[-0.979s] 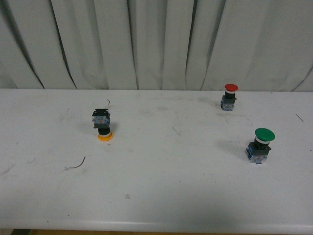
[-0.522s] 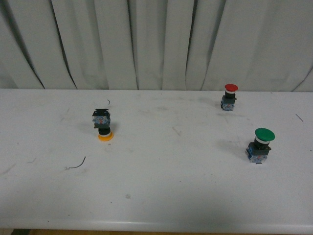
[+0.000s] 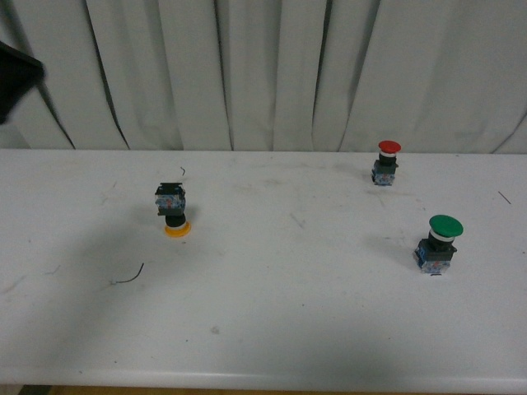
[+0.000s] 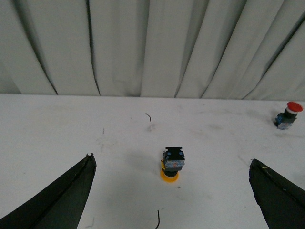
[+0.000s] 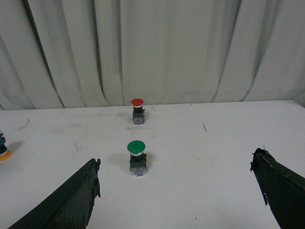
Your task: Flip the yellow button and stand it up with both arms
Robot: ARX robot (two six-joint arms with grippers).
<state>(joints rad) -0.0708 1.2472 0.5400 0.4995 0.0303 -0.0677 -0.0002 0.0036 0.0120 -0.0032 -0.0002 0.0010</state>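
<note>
The yellow button (image 3: 172, 211) stands upside down on the white table (image 3: 272, 321) at the left, yellow cap down and blue-grey block base up. It also shows in the left wrist view (image 4: 172, 163), centred ahead of my open left gripper (image 4: 172, 164), whose two black fingers (image 4: 57, 200) are spread wide and empty, well short of it. A part of the left arm (image 3: 15, 78) shows at the far left of the front view. My right gripper (image 5: 176, 167) is open and empty. In the right wrist view only part of the yellow button shows.
A green-capped button (image 3: 439, 243) stands upright at the right, also in the right wrist view (image 5: 137, 157). A red-capped button (image 3: 386, 161) stands upright at the back right. A thin wire scrap (image 3: 130, 276) lies near the yellow button. Pale curtains (image 3: 272, 74) hang behind the table.
A black part of the left arm has come into the front view at the upper left edge, casting a shadow on the table's left. The buttons have not moved.
</note>
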